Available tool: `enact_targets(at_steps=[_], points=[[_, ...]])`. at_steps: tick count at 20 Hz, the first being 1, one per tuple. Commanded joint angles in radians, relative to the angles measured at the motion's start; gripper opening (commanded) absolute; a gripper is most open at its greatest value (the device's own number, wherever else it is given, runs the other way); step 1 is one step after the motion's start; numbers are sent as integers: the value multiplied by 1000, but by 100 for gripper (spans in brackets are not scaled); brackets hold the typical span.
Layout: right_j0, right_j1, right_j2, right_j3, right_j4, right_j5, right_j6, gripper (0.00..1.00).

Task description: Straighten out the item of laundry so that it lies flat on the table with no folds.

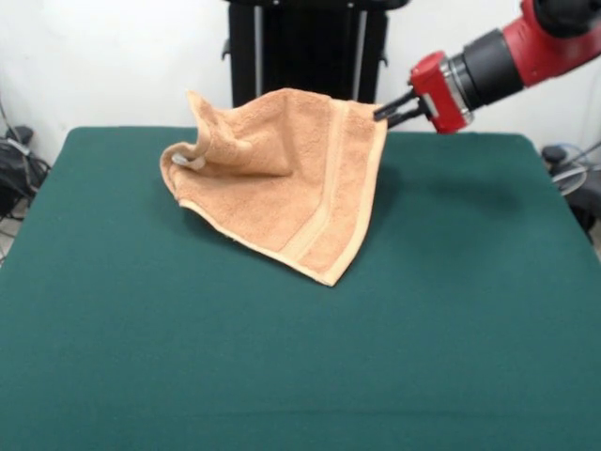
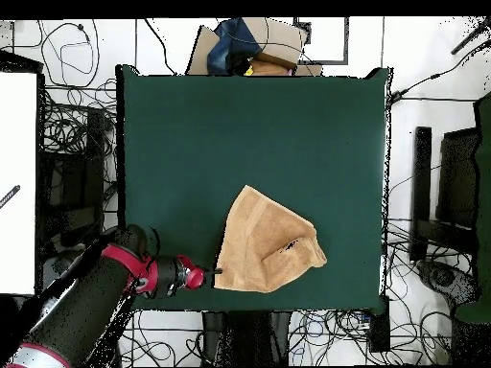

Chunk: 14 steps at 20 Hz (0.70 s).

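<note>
The peach-orange towel [image 1: 282,174] hangs lifted above the dark green table [image 1: 300,357], held up by one corner at its upper right. My gripper [image 1: 383,115] is shut on that corner, reaching in from the right with the red and black arm behind it. The towel drapes down and to the left, its border band [image 1: 324,202] running down the right side, its lowest corner touching the table. Its left edge curls over, with the white label [image 1: 188,162] showing. In the overhead view the towel [image 2: 264,240] lies near the table's [image 2: 249,125] bottom edge, with the gripper [image 2: 217,272] at its lower left corner.
The robot's black pedestal [image 1: 310,47] stands behind the towel at the table's far side. Cables and equipment [image 2: 67,144] surround the table on the floor. A cardboard box and blue item [image 2: 251,43] sit past the table's top edge in the overhead view.
</note>
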Motion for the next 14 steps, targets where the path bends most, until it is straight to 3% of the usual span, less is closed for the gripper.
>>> enact_targets(at_steps=[1,14], points=[[12,67,13,-95,101,8,316,0],[28,97,-21,-119,194,-2,292,0]])
